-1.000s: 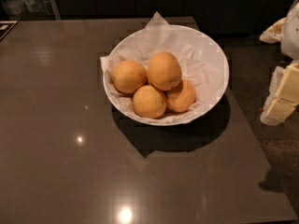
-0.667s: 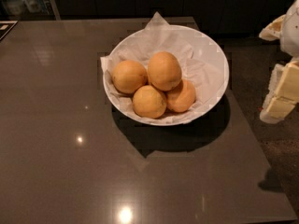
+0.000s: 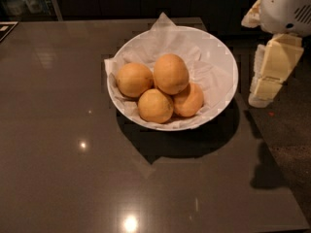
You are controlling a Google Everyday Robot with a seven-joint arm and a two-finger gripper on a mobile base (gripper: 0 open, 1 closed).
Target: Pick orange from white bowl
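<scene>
The white bowl (image 3: pixel 221 57), lined with crumpled white paper, stands on the dark table. Several yellow-orange fruits lie in it. The orange (image 3: pixel 170 73), the largest and slightly egg-shaped, rests on top in the middle. Smaller round ones lie to its left (image 3: pixel 134 79), in front (image 3: pixel 155 106) and to its right front (image 3: pixel 189 100). My gripper (image 3: pixel 262 93), white and cream, hangs at the right edge of the view. It is beside the bowl's right rim, apart from it, and higher than the bowl. It holds nothing that I can see.
The dark glossy table (image 3: pixel 63 144) ends a little right of the bowl, with speckled floor (image 3: pixel 291 144) beyond the edge. The arm's white housing (image 3: pixel 286 6) fills the top right corner. Dark cabinets stand behind the table.
My gripper and arm have moved left and a little up, closer to the bowl's right rim. The bowl and fruits have not moved.
</scene>
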